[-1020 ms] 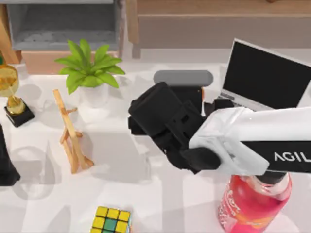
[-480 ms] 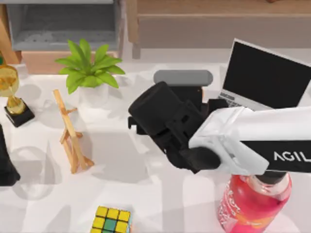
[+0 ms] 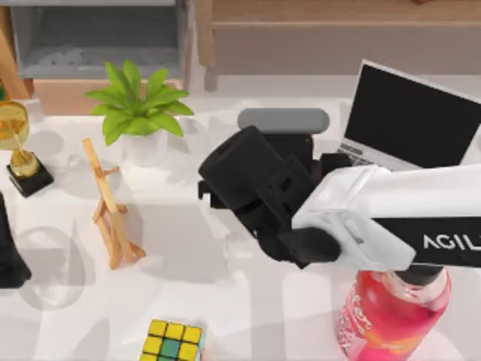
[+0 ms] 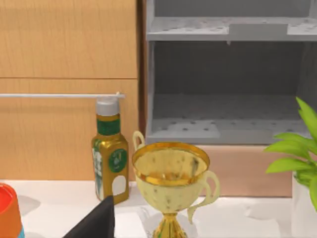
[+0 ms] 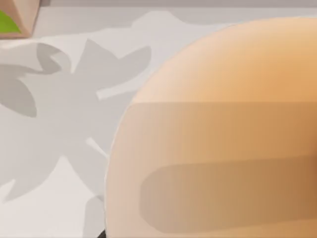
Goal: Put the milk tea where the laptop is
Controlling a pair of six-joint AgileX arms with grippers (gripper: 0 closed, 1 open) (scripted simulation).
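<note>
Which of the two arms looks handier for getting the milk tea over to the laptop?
Probably the right. Its end effector is mid-table, the milk tea looms right against its wrist camera, and the laptop sits on the table's right. The left arm is parked at the far left edge.

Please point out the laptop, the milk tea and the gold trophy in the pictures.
laptop (image 3: 413, 116), top view, on its black screen.
milk tea (image 5: 223, 148), right wrist view, on the peach-orange cup wall.
gold trophy (image 4: 171, 173), left wrist view, on its bowl.
</note>
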